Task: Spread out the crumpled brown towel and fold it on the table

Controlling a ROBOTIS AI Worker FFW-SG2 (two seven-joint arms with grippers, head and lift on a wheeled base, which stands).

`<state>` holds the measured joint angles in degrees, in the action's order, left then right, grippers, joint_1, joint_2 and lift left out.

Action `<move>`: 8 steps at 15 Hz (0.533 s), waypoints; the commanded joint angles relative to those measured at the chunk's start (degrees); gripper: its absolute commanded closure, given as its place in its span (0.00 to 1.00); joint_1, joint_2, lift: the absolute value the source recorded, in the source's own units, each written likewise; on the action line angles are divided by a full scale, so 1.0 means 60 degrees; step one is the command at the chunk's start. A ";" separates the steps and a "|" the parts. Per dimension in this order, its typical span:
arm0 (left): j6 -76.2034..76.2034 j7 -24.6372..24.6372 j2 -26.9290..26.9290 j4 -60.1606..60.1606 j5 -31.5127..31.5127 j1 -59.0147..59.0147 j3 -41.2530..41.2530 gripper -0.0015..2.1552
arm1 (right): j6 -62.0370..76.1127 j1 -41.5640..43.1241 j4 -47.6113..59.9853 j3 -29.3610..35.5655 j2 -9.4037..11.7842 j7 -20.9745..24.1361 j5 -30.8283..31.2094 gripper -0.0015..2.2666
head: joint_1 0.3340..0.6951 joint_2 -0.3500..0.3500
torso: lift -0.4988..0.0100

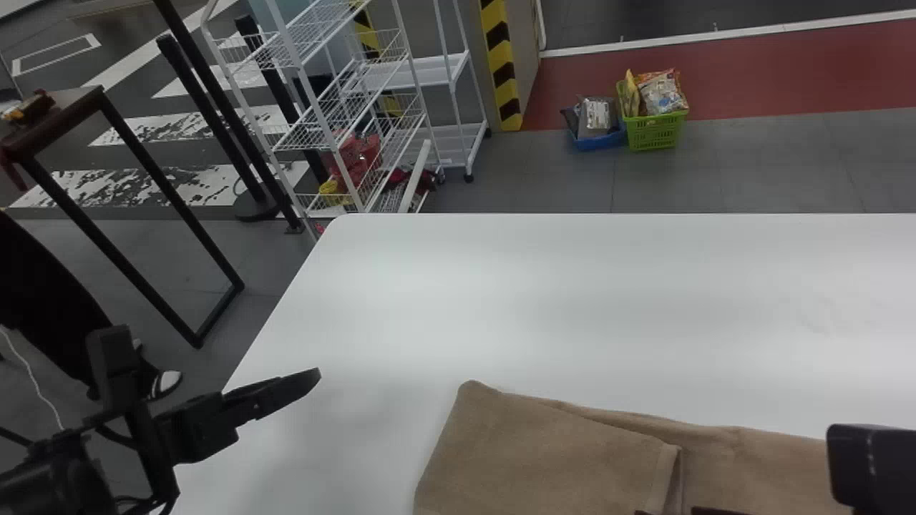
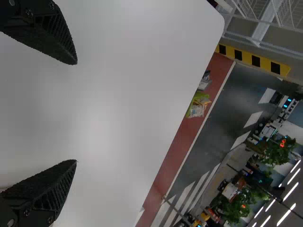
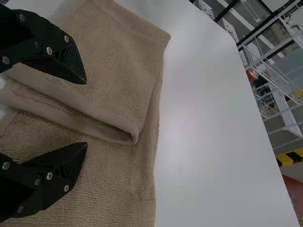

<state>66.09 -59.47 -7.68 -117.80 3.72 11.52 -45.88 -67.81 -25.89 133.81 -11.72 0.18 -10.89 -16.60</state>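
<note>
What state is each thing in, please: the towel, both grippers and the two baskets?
Towel, laid out with one part folded over
Left gripper, open and empty
Right gripper, open, over the towel
Green basket, upright and filled
Blue basket, upright and filled

A brown towel (image 1: 544,450) is lying on the white counter (image 1: 572,307) at the bottom edge, its left part doubling over and the flap's hem stopping partway across. The left hand (image 1: 215,354) is hovering at the counter's left side, well apart from the towel. The right hand (image 1: 673,511) is poking in at the bottom edge, over the towel. Beyond the counter, a white wire rack (image 1: 343,107) is standing near a yellow-and-black striped pillar (image 1: 503,68); farther right, a green basket (image 1: 655,131) is holding packets just beside a blue one.
</note>
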 commanded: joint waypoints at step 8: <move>-0.0005 -0.0034 -0.0023 -0.0010 0.0054 0.0014 -0.0103 0.03 | -0.0469 0.0507 -0.0402 -0.0068 -0.0038 0.0014 -0.0016 0.38 | 1.00 1.00 | 0.73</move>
<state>66.06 -59.68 -7.82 -117.84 4.04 11.58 -46.39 -69.95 -23.22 131.63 -12.13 0.18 -10.75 -16.35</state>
